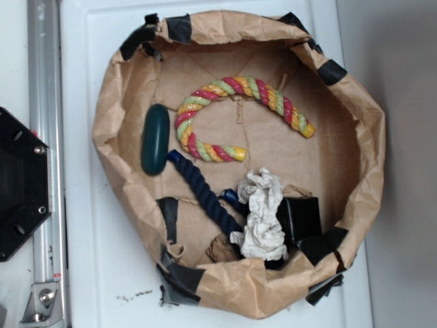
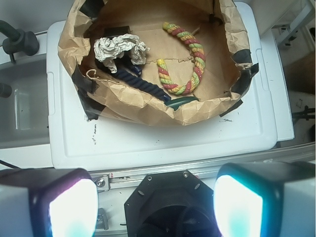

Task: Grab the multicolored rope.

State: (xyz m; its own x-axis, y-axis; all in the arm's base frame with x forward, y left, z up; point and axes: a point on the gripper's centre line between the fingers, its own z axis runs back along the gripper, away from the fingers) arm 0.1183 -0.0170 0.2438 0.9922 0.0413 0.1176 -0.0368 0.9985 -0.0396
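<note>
The multicolored rope (image 1: 232, 85), twisted from pink, yellow and light green strands, lies curved like a horseshoe on the floor of a brown paper basin (image 1: 109, 116). In the wrist view the multicolored rope (image 2: 199, 57) is far ahead, inside the paper basin (image 2: 148, 106). My gripper (image 2: 155, 205) is open and holds nothing. Its two pale fingers (image 2: 74, 207) stand wide apart over the black robot base (image 2: 170, 195), well short of the basin. The exterior view does not show the gripper.
Also in the basin: a dark navy rope (image 1: 205, 195), a dark green oval object (image 1: 155, 139), crumpled white paper (image 1: 261, 215) and a black box (image 1: 300, 219). The basin sits on a white lid (image 1: 82, 239). A metal rail (image 1: 44, 102) and the black base (image 1: 17, 184) are at the left.
</note>
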